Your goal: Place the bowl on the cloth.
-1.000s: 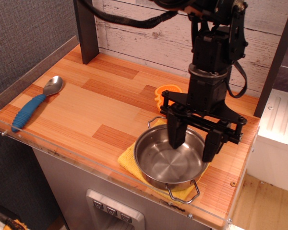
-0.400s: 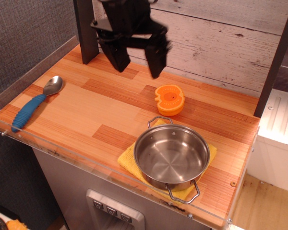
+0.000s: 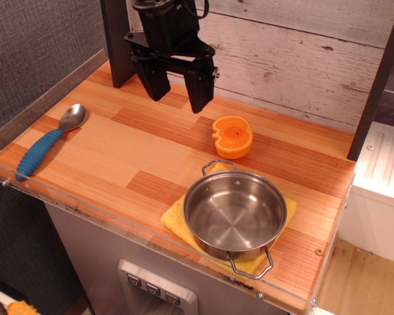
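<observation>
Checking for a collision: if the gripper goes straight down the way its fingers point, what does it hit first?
Probably bare wooden tabletop. The gripper hangs open near the back, its fingers pointing down, with nothing visibly beneath; the orange apple-shaped toy and spoon sit off to the sides. Depth is uncertain.

the desk (image 3: 151, 141) is of striped wooden planks with a clear plastic rim at the front. directly on it lie a spoon (image 3: 49, 140) with blue handle, far left of the fingers (image 3: 200, 92), an orange apple-shaped object (image 3: 232, 136) just right below them, and the yellow cloth (image 3: 177, 213) near the front edge.
</observation>
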Controlling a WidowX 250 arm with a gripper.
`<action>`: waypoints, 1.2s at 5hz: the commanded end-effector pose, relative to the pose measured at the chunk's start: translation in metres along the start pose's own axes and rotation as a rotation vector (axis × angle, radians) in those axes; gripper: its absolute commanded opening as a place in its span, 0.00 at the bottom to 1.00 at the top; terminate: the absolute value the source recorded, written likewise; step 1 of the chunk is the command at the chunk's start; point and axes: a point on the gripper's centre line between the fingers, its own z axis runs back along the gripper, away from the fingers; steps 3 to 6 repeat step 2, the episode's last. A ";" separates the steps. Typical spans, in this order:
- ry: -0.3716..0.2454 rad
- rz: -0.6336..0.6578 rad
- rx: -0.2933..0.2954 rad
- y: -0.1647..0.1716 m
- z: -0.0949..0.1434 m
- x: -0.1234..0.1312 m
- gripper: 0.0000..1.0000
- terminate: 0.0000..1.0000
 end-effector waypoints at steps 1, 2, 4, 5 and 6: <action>-0.035 0.014 0.052 0.010 0.016 -0.001 1.00 0.00; -0.035 0.014 0.052 0.010 0.016 -0.001 1.00 1.00; -0.035 0.014 0.052 0.010 0.016 -0.001 1.00 1.00; -0.035 0.014 0.052 0.010 0.016 -0.001 1.00 1.00; -0.035 0.014 0.052 0.010 0.016 -0.001 1.00 1.00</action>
